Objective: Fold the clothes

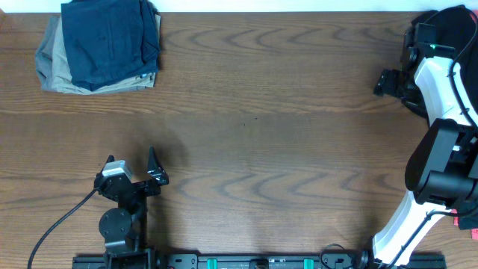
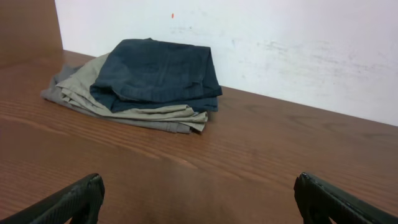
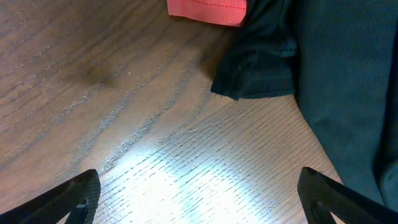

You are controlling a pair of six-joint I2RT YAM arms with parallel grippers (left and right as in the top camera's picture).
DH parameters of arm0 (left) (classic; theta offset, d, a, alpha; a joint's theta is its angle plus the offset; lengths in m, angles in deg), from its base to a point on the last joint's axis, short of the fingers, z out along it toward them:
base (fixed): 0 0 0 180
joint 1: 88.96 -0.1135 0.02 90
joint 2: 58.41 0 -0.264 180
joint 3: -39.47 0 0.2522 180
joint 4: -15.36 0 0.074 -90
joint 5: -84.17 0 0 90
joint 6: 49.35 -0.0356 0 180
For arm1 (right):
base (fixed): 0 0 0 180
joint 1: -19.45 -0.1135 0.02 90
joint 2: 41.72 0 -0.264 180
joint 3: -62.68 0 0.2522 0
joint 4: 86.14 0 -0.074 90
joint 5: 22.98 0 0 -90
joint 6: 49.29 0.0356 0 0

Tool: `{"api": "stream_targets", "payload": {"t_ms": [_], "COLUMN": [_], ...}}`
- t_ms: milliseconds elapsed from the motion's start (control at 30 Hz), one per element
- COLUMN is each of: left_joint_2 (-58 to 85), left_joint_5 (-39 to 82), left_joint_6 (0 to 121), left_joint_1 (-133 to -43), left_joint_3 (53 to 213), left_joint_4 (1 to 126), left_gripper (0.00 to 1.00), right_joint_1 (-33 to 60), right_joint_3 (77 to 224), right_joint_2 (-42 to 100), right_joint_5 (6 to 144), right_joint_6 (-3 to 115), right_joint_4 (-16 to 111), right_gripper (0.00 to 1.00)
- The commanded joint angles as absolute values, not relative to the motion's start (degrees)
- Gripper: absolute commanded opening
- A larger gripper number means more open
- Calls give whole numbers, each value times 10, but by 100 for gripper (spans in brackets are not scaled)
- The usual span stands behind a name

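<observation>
Folded dark navy shorts (image 1: 110,39) lie on top of folded khaki-tan shorts (image 1: 56,71) at the table's far left corner; both also show in the left wrist view, navy (image 2: 161,71) on khaki (image 2: 143,115). My left gripper (image 1: 134,166) is open and empty near the front left, well short of the stack (image 2: 202,208). A black garment (image 1: 452,19) lies at the far right. My right gripper (image 1: 392,78) is open and empty over bare table (image 3: 199,199), beside a dark garment (image 3: 336,74) and a coral-red garment (image 3: 208,9).
The wooden table (image 1: 261,127) runs to a white wall at the back (image 2: 280,37). The left arm's cable (image 1: 60,220) trails at the front left. The right arm's white body (image 1: 441,97) stands along the right edge.
</observation>
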State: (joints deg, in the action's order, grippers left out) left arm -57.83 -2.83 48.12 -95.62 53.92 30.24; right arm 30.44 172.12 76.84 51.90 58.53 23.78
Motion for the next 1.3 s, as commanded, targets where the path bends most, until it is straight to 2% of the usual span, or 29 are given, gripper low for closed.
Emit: {"api": "stream_targets", "payload": {"t_ms": [0,367,633,1000,1267], "left_joint_2": [-582,-582,-582,-582,-582], "left_joint_5": [-37,-37,-37,-37,-37], "left_joint_6": [478,478,478,478,478], "left_joint_1": [-958,-958,-958,-958,-958], "left_joint_3": [535,535,535,535,535], "left_joint_4": [330,330,330,330,330], "left_gripper": [98,98,98,98,98], "right_joint_1": [293,283,236,83,88], "right_joint_3": [1722,1722,1722,1722,1675], "right_joint_2": [773,712,511,252,112], "right_joint_5": [514,514,514,514,527], "right_joint_6": [596,595,596,595,622], "right_joint_4": [237,237,237,236,193], "right_gripper": [99,99,99,99,99]}}
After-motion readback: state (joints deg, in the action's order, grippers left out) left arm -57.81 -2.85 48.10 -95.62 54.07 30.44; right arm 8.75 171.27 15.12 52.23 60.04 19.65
